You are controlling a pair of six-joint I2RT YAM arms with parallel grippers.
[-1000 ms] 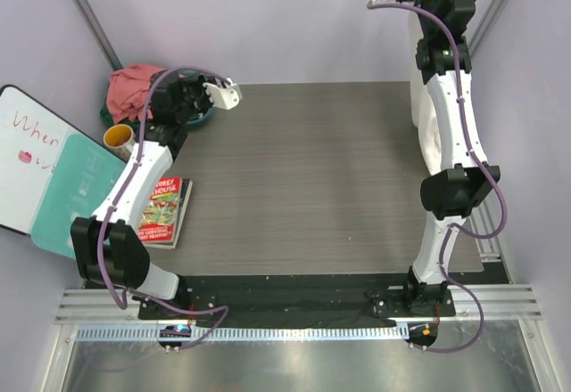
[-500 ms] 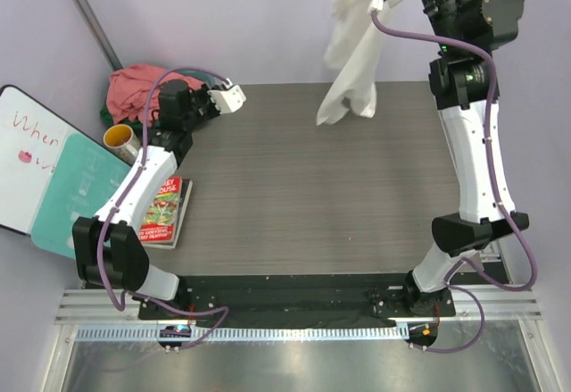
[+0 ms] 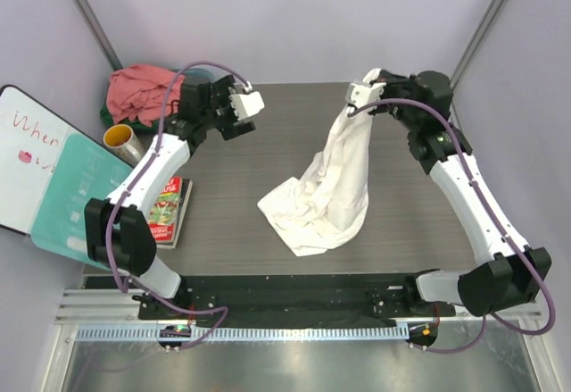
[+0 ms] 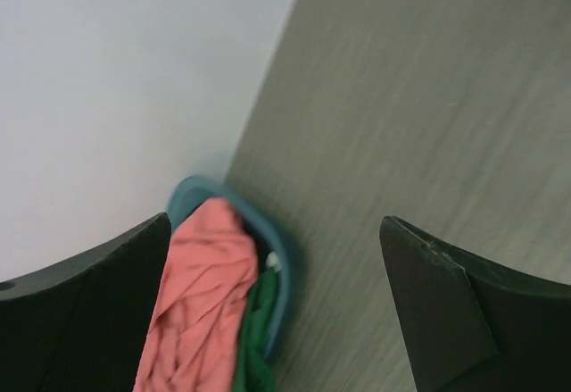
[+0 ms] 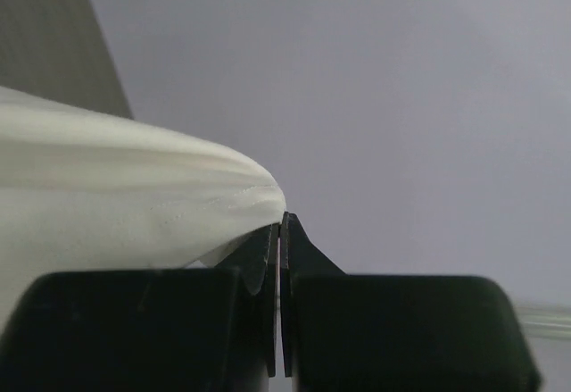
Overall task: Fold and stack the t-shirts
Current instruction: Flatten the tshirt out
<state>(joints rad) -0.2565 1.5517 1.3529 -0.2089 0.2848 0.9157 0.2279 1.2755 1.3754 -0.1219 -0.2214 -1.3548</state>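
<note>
A white t-shirt (image 3: pixel 326 187) hangs from my right gripper (image 3: pixel 364 90), which is shut on its top edge; its lower part lies crumpled on the table's middle. In the right wrist view the white t-shirt (image 5: pixel 116 187) bulges to the left of the right gripper (image 5: pixel 282 218), whose jaws are pressed together. My left gripper (image 3: pixel 247 106) hovers open at the back left with nothing in it. Below the left gripper (image 4: pixel 275 222), the salmon-pink t-shirt (image 4: pixel 201 303) and the dark green t-shirt (image 4: pixel 254 343) lie bunched in the teal basin (image 4: pixel 278 262). The pink t-shirt (image 3: pixel 136 88) also shows from above.
A book (image 3: pixel 165 209) lies at the table's left edge. A yellow cup (image 3: pixel 119 137), a whiteboard (image 3: pixel 27 155) and a teal panel (image 3: pixel 76 191) stand beyond it. Grey walls and metal posts (image 3: pixel 89 12) close in the back.
My right arm has swung down from high at the back, lowering the white t-shirt onto the table. My left gripper has opened and moved right, away from the basin.
</note>
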